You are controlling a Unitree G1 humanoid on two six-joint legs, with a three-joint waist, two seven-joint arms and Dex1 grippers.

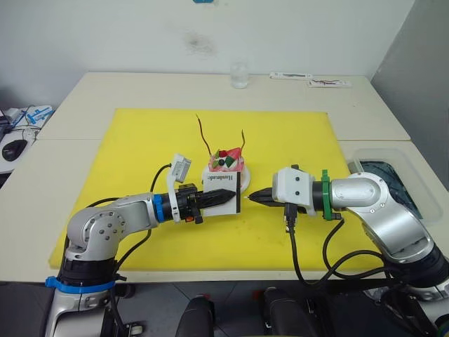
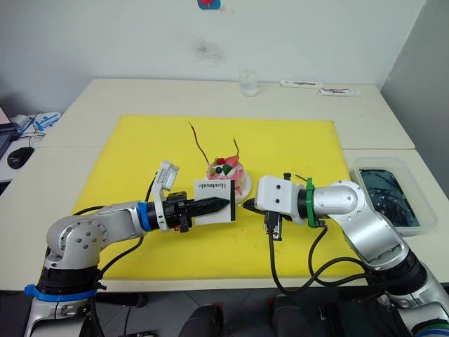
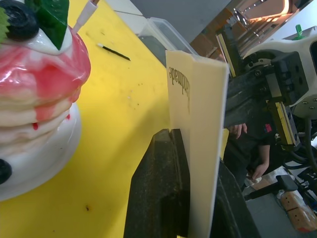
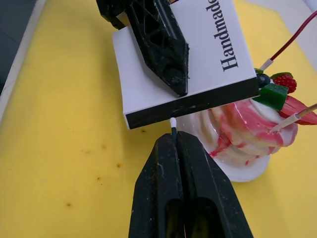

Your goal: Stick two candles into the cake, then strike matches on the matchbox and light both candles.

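Holding matchbox [image 4: 183, 64] upright in my left end effector [image 1: 223, 197], just before cake [image 1: 226, 168] (both candles [image 1: 203, 133] planted), right end effector [image 4: 174, 148] pinching match [image 4: 173, 127], pale tip just short of black strip.

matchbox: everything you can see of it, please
The matchbox is a flat white rectangular box, cardboard by its look, with "Handmade" printed in black at one end and a black striking strip along one edge. The left hand is shut on it, holding it upright above the yellow mat, in front of the cake. A match tip is just short of the strip.
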